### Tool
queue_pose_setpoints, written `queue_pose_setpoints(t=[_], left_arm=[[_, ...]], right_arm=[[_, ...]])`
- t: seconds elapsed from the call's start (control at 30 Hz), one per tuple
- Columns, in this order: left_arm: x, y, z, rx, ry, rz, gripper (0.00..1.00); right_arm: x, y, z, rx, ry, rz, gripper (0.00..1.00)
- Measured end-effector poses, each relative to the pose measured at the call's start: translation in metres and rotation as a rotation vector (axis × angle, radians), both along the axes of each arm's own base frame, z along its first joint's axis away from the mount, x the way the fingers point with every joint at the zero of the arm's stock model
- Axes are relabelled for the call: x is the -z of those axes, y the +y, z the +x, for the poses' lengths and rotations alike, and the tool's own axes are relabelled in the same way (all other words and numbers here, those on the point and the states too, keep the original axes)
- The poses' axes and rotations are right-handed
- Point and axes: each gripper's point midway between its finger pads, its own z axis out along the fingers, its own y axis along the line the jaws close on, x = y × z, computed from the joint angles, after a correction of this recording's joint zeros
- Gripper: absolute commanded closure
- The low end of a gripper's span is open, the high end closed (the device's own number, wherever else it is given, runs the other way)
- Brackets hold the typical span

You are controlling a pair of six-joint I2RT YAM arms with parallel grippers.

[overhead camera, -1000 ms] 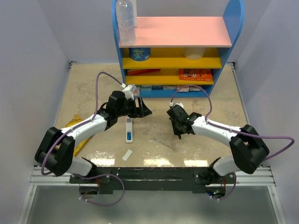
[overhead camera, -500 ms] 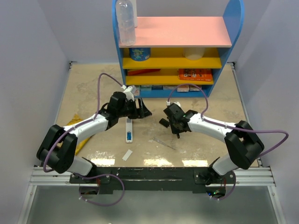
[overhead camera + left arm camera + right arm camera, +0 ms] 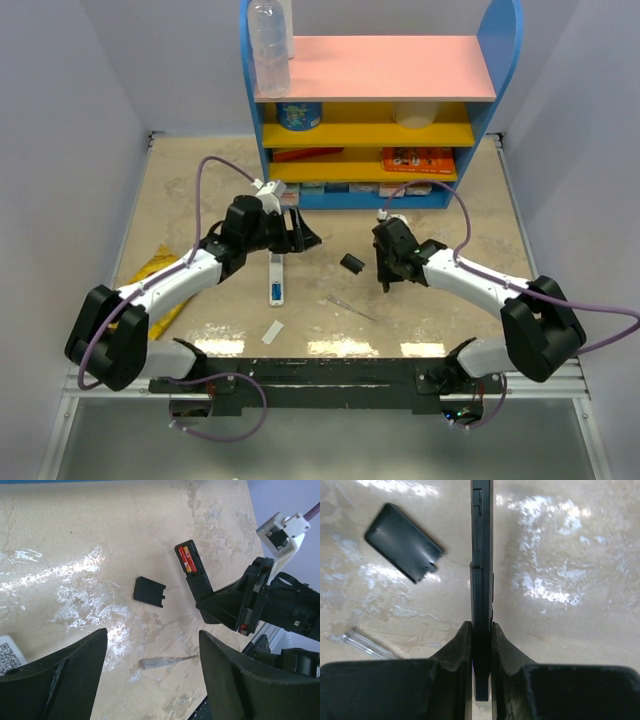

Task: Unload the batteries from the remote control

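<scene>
step: getting the batteries [image 3: 187,560] out of the black remote [image 3: 198,580]. The back cover [image 3: 149,591] is already off and lying flat on the table [image 3: 75,530], so I'd say we're at the pull-the-cells part.

right end effector [image 3: 481,630]: pinched tight on the remote's broad front and back faces near one end. It looks to hold the remote clear of the table, with the open bay facing the other arm.

left end effector [image 3: 152,680]: jaws wide apart, nothing in them, hovering over the table a little way from the remote.

how I'd do it: leave the right grip alone, no extra squeeze or twist. Bring the left one in over the open bay and narrow the jaws first, since the cells are tiny. Then pry up one cell by its end instead of going for both at once.

watch out: that's a grip across the flat faces near one end, so pressing on the far end could lever the remote round in the fingers. A popped cell will probably roll, too.

battery look: two slim red cells with a yellowish stripe, side by side, filling the bay at the remote's far end. Can't read which end is which.

where: in the remote, between the two arms, just beside the cover.

other stuff: a white remote [image 3: 275,275] lies on the table near the left arm, and a thin grey stick [image 3: 167,662] lies near the cover.
</scene>
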Motion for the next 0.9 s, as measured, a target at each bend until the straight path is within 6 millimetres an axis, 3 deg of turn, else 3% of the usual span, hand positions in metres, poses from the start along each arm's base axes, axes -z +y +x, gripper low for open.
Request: queue_pose_setpoints(t=[0.17,0.3,0.5,0.7,0.9], left_arm=[[-0.011,0.012,0.0,-0.038,-0.022,0.012,0.22],[-0.009,0.028,0.0,-0.075,-0.006,0.045,0.21],[-0.01,0.051,-0.003,-0.125,0.001,0.092,0.2],[-0.004,0.072,-0.009,-0.171,0.02,0.162,0.16],[-0.002,0.088,-0.019,-0.185,0.034,0.217,0.12]], right_arm=[[0.013,-0.016,-0.007,0.046,0.029,0.077,0.92],[0.023,-0.017,-0.012,0.048,0.055,0.13,0.87],[0.029,-0.015,-0.011,0.054,0.063,0.185,0.62],[0.026,-0.02,-0.01,0.09,0.053,0.187,0.56],[0.002,-0.024,-0.008,0.102,-0.004,0.198,0.52]])
